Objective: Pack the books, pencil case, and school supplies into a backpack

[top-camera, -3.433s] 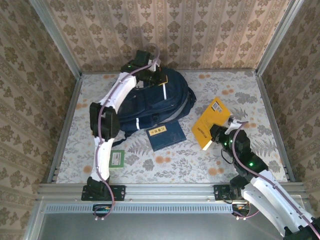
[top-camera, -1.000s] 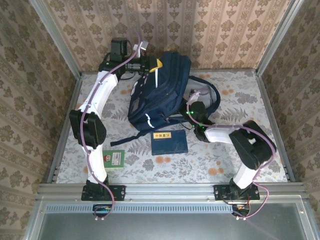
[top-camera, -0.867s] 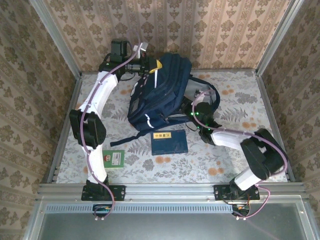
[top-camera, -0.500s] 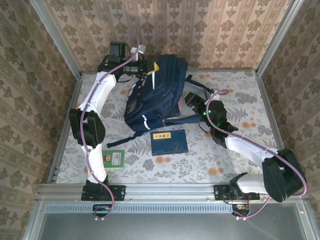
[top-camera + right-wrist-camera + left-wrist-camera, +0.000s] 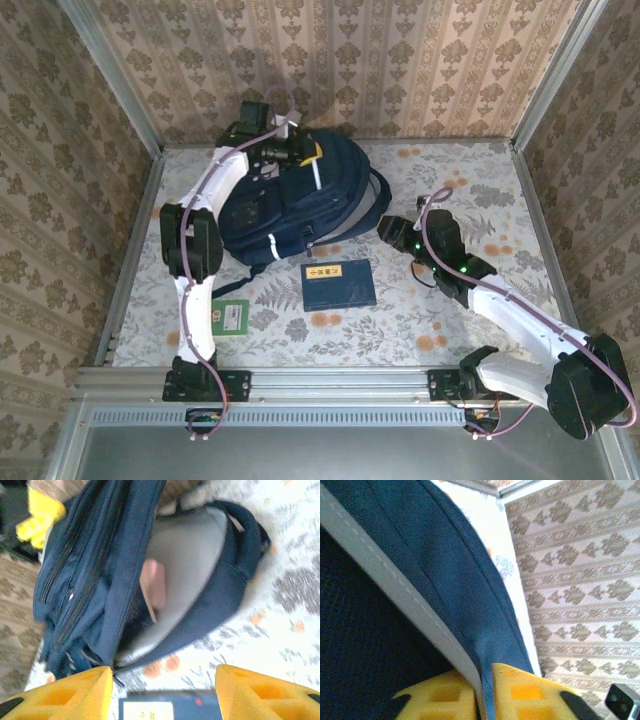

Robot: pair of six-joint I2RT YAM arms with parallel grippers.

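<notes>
Small green-and-white book point(image 5: 232, 317) is seen flat on the surface point(image 5: 480, 190), front left. Left gripper point(image 5: 483, 697): jaws are closed on the top edge of the backpack point(image 5: 295, 205), fabric pinched between. Backpack is lying at rear centre, open; a pink thing point(image 5: 153, 587) is seen inside. Navy book point(image 5: 338, 285) is lying just in front. Right gripper point(image 5: 392, 228): jaws are spread wide, nothing held.

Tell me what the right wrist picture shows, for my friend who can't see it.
A dark navy backpack lies open on a flowery table, showing its grey lining and a pale pink thing tucked inside. The right claw is open, its yellow fingers at the bottom edge, with a navy book seen between them.
</notes>
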